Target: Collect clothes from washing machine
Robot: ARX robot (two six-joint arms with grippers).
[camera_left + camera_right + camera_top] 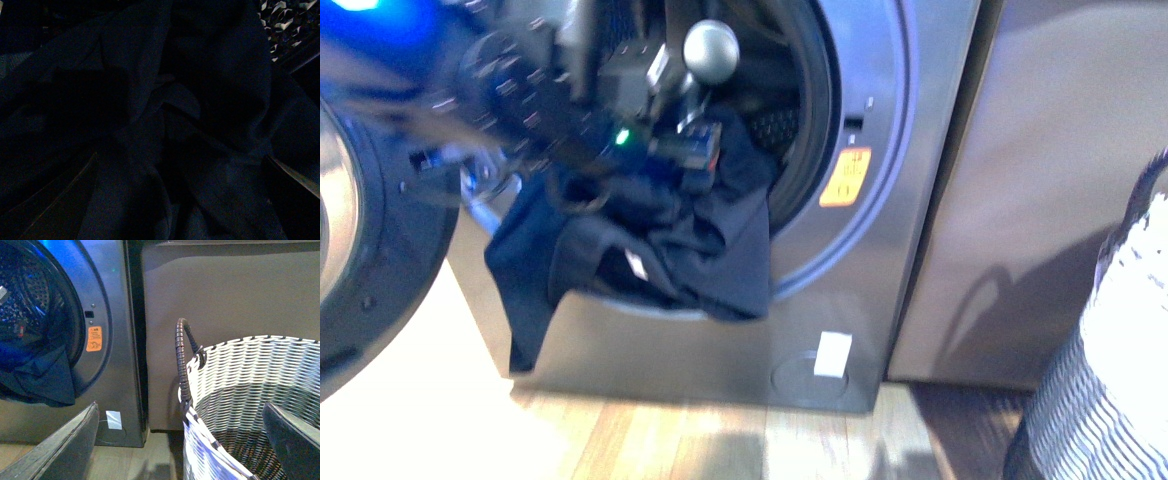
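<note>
While the navy garment (660, 250) hangs half out of the washing machine (880, 200) porthole, my left gripper (180, 157) is spread over it, nothing clamped yet; my right gripper (180, 405) gapes near the woven basket (250, 370).

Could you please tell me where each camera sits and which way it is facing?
Front: on the body, facing the washer; left arm is at its mouth.
Left wrist: on that arm, close over the dim clothes; both fingers show.
Right wrist: on the right arm, facing the basket; both fingers show.
Front and right wrist share washer, clothes, basket.
</note>
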